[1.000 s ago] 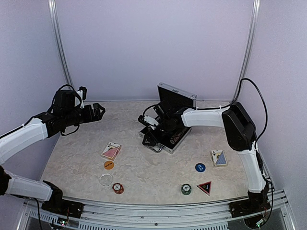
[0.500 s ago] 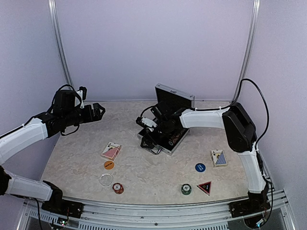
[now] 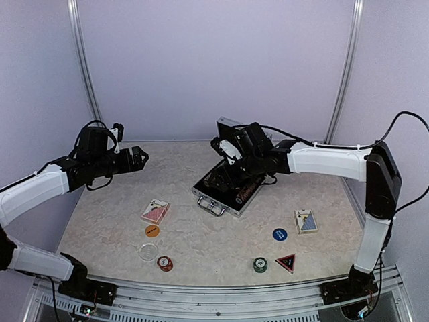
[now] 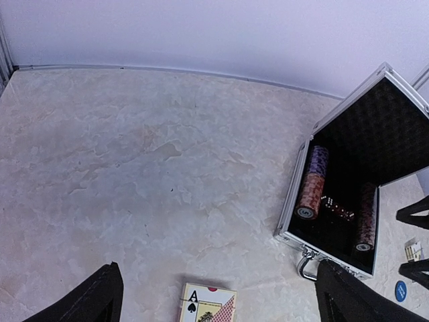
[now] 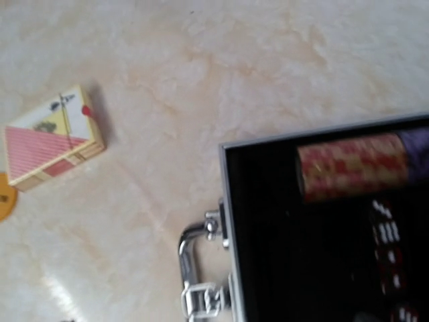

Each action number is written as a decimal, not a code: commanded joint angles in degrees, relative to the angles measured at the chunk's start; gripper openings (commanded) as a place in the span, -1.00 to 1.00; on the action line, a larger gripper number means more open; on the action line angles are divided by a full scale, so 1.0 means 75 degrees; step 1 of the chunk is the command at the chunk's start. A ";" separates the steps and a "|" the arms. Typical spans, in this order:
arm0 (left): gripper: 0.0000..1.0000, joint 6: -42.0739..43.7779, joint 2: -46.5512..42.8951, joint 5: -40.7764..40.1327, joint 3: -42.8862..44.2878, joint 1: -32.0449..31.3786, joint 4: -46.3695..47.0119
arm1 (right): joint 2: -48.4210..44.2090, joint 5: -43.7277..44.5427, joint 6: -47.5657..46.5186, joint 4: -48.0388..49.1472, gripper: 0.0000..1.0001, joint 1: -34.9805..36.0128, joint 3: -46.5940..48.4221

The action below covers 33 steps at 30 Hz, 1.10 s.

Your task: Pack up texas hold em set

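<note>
**A:** What's different from a second ago?

**B:** The right gripper (image 3: 223,146) has lifted. It was low at the front left edge of the case (image 3: 231,194). Now it hangs above the open tray, just in front of the raised lid (image 3: 236,129), and the arm's elbow has swung out to the right. The case itself looks nudged slightly left, no more.

**A:** Is it carrying anything?

**B:** I cannot tell. Its own camera shows no fingers, only the handle (image 5: 194,265), a chip roll (image 5: 355,166) and dice in the tray, and the red deck and edge of the orange disc on the table. The top view is too small to tell whether the jaws are apart or together.

**A:** And the left gripper (image 3: 139,157)?

**B:** It hasn't moved. It hovers over the far left of the table (image 3: 100,221) with its fingers (image 4: 100,298) spread wide and nothing between them.

**A:** So where does packing stand?

**B:** Early, I'd say. The case sits open mid-table with two chip rolls and the dice (image 4: 337,208) inside. Everything else is loose in front of it:
- the red deck (image 3: 155,211)
- the orange disc (image 3: 152,231)
- the clear disc (image 3: 148,251)
- the red chips (image 3: 165,263)
- the green chips (image 3: 260,265)
- the marker (image 3: 286,262)
- the blue disc (image 3: 279,234)
- the blue deck (image 3: 305,221)

**A:** What does the lift mean, then?

**B:** Probably that the right arm is done with the case and is free to fetch. The blue deck or blue disc on its side would be the natural next pick. The red deck lies within the left arm's reach.
</note>
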 commanded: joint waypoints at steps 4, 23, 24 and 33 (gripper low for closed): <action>0.98 -0.0361 0.0552 0.0103 0.0420 -0.0339 -0.0212 | -0.1630 0.0054 0.1964 0.0775 0.76 -0.0042 -0.1984; 0.98 -0.1018 0.4134 0.0793 0.2909 -0.1565 0.0947 | -0.3809 0.0946 0.4353 0.1431 0.68 -0.0524 -0.4840; 0.98 -0.0977 0.4345 0.0833 0.3105 -0.1560 0.0962 | -0.3820 0.0851 0.4469 0.1607 0.66 -0.0631 -0.5007; 0.83 -0.0527 0.6391 0.0808 0.4294 -0.1381 0.1108 | -0.3459 0.0333 0.4851 0.2437 0.51 -0.1364 -0.5529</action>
